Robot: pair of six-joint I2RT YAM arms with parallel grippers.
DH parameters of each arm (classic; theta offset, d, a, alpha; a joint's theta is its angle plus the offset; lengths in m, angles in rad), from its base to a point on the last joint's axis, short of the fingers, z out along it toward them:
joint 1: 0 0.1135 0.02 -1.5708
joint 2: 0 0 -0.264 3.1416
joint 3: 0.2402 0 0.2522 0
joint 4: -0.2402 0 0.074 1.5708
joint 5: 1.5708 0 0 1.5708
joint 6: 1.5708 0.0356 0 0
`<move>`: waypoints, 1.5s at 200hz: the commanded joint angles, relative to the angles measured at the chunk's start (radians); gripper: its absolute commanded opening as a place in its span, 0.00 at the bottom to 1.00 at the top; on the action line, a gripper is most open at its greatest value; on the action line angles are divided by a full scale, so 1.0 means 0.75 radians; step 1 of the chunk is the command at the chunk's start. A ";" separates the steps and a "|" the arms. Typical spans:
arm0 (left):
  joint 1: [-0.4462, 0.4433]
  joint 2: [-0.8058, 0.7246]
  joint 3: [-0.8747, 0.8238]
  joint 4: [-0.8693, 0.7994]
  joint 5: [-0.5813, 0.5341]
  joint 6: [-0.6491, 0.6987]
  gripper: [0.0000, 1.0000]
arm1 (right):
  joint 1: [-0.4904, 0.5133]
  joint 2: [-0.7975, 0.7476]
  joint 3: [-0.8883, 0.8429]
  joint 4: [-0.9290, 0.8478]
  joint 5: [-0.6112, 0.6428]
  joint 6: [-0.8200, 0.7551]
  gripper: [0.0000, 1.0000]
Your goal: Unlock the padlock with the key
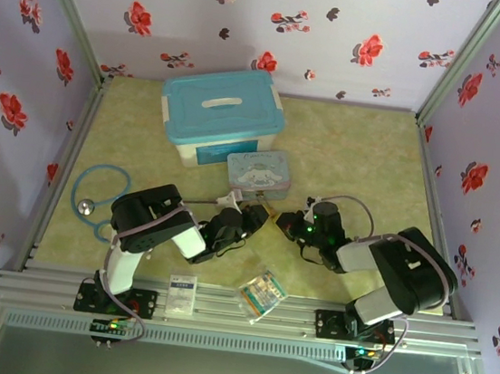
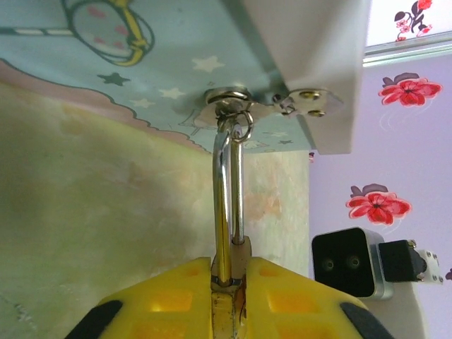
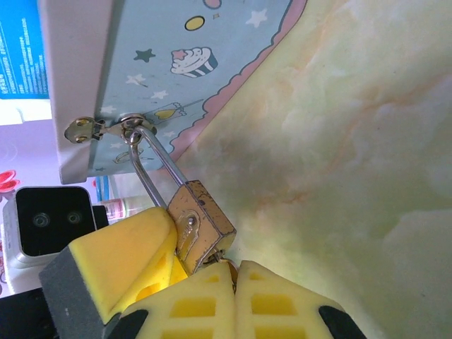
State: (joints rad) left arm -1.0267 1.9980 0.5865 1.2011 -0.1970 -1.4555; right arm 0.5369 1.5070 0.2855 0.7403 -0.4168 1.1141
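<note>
On the bench [image 1: 362,164], starting at the left, lies one blue-tubed stethoscope [image 1: 94,191], coiled near the wall. Next come the two arms' near-edge companions: one white packet [image 1: 182,293] and one colourful packet [image 1: 262,291], two in all. Behind them stand one blue-lidded box [image 1: 222,115] and, just in front of it, one cartoon tin [image 1: 259,172]. There is one padlock [image 3: 201,220], hanging off the tin's front hasp [image 3: 92,128] between the two claws. It has a small brass-gold body, scuffed and dull at the edges, and a thin bright silvery shackle [image 3: 152,166] whose loop passes through the hasp's ring. The left claw [image 2: 227,272] is pressed tight on the padlock's body, with its yellow pads on either side and the shackle's two legs rising out between them. There is one key [image 3: 217,254], a slim grey sliver barely showing at the padlock's lower end. The right claw [image 3: 235,272] is squeezed fully together on the key, its tips just touching the padlock.
</note>
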 commanded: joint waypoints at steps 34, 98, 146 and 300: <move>-0.020 0.003 0.045 0.055 0.176 0.058 0.00 | 0.037 0.038 0.020 0.352 -0.054 0.150 0.00; -0.034 -0.034 0.020 0.099 0.170 0.040 0.00 | 0.039 -0.126 0.143 -0.090 -0.013 0.028 0.06; -0.031 -0.034 -0.011 0.082 0.124 0.036 0.00 | 0.035 -0.402 0.251 -0.949 0.222 -0.364 0.48; -0.044 -0.088 -0.095 0.087 0.127 0.012 0.00 | 0.384 -0.386 0.437 -1.253 0.717 -1.227 0.41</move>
State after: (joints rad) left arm -1.0466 1.9682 0.5220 1.2484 -0.1226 -1.4494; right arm 0.7837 1.1763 0.5701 -0.2302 0.0628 0.3012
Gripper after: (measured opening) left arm 0.087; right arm 0.412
